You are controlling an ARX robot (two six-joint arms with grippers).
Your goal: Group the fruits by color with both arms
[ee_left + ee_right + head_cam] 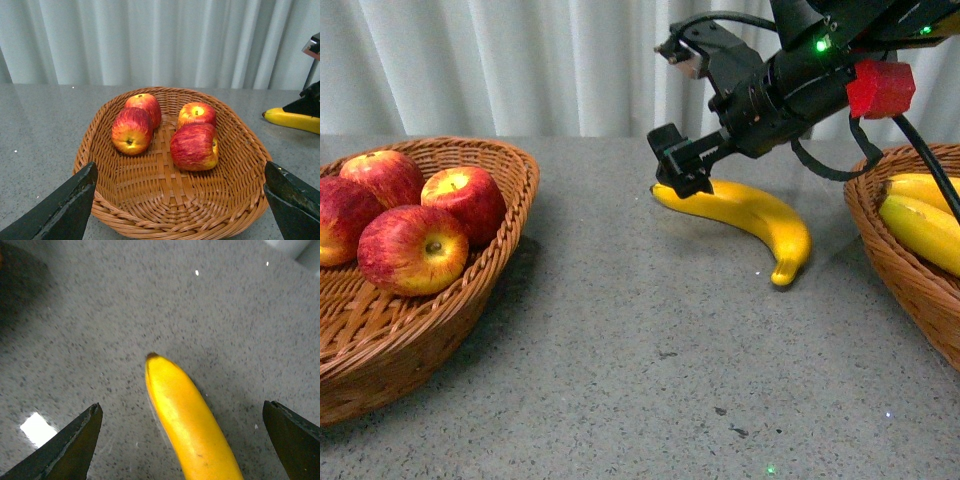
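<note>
Front view.
- Banana [750, 213]: one, loose, lying on the grey table [620, 340].
- Right gripper [678, 165]: low over the banana's end, the one away from the banana basket. Its opening cannot be judged from this side.
- Red block [880, 88]: on the right arm, above the banana.
- Apple basket [510, 200]: left of the banana and well apart from it. It holds four apples [415, 250].
- Banana basket [880, 250]: right of the banana and near it. It holds two bananas [920, 225].

Left wrist view.
- Left gripper [180, 167]: fingers [65, 210] spread wide with nothing held, above the apple basket's rim.
- Apples: four, grouped inside the basket.
- Banana: on the table beyond the basket's side, one end under black gripper parts.

Right wrist view.
- Right gripper [181, 406]: spread wide. The banana [185, 425] lies between the fingers [70, 445], touching neither, its brown tip pointing away from the gripper.
</note>
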